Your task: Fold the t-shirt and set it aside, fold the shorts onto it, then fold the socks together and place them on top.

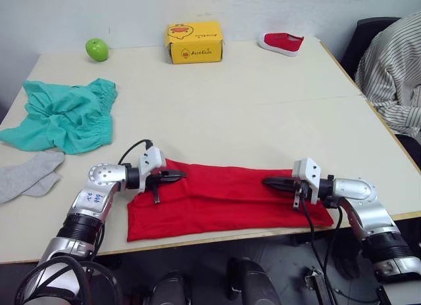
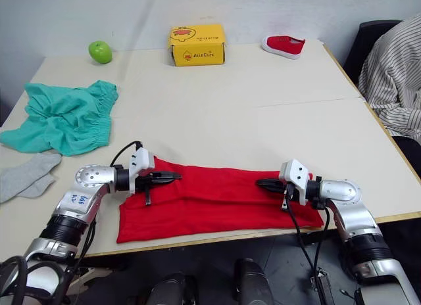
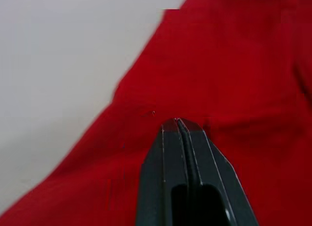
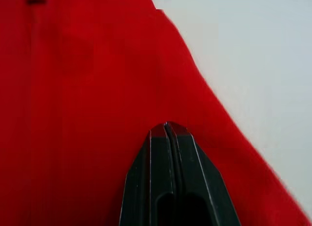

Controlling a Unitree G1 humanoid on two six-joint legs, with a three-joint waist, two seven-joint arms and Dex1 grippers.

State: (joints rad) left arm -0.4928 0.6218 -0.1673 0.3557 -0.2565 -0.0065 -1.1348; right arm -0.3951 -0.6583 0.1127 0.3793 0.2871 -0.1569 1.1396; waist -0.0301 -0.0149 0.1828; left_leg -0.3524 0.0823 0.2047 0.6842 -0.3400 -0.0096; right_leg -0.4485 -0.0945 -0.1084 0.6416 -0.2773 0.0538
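The t-shirt [image 1: 223,200] lay folded into a long band at the near edge of the surface [image 1: 263,114]. The left claw [image 1: 176,177] and right claw [image 1: 271,182] were both clenched over its ends, perhaps pinching cloth. The shorts [image 1: 66,114] and socks [image 1: 29,175] lay far left.

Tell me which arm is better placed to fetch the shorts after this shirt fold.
Left, probably. The shorts lie on the table's left side, beyond the left gripper, while the right gripper sits over the t-shirt's far right end.
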